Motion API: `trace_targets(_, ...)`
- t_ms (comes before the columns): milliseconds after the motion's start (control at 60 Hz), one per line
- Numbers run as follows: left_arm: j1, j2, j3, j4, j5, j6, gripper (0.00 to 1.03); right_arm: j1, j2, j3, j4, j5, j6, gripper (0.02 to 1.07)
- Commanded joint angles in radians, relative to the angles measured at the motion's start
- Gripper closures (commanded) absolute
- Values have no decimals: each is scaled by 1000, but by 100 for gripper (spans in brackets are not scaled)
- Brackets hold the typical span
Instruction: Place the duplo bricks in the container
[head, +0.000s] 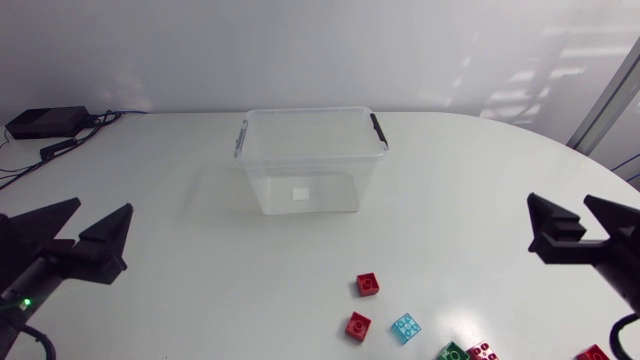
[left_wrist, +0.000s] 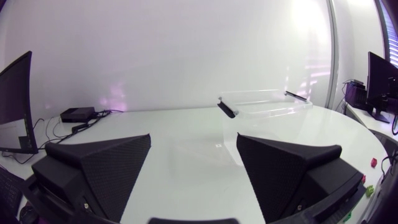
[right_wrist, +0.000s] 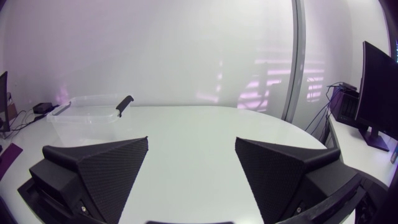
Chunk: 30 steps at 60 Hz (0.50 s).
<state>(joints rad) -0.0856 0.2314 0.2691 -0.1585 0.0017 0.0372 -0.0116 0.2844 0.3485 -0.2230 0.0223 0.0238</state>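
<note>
White table (head: 200, 260): container (head: 262, 190) well apart from left gripper (head: 101, 208) and right gripper (head: 559, 202), both agape at side edges.

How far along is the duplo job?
Done: nothing, the container holds no bricks. In hand: nothing, left gripper and right gripper are open and empty. Left: all of it; red brick, second red brick, blue brick, green brick, third red brick and fourth red brick lie on the table.
</note>
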Motion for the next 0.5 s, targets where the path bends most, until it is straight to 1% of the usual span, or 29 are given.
trace_targets(0, -25, 140, 120, -53, 3, -40, 8, 7, 108, 92, -33, 2, 38, 6)
trace_targets(83, -40, 301, 217, -115, 6, -56, 8, -4, 208, 172, -84, 14, 57, 6)
trace_targets(150, -54, 427, 306, -191, 4, -39, 8, -16, 288, 239, -145, 14, 71, 6)
trace_targets(167, -59, 490, 349, -233, 6, -19, 8, -25, 312, 257, -164, 14, 76, 6)
trace_targets(200, -65, 572, 409, -283, 6, 26, 8, -45, 348, 288, -197, 14, 76, 6)
trace_targets(283, -102, 723, 521, -392, 6, 79, 8, -113, 432, 356, -291, -18, 76, 6)
trace_targets(333, -115, 776, 556, -418, 7, 121, 8, -166, 495, 400, -371, -39, 73, 6)
trace_targets(417, -144, 829, 576, -421, 57, 170, 8, -254, 599, 454, -457, -44, 45, 6)
trace_targets(483, -166, 859, 588, -423, 75, 179, 7, -337, 680, 500, -538, -45, 11, 6)
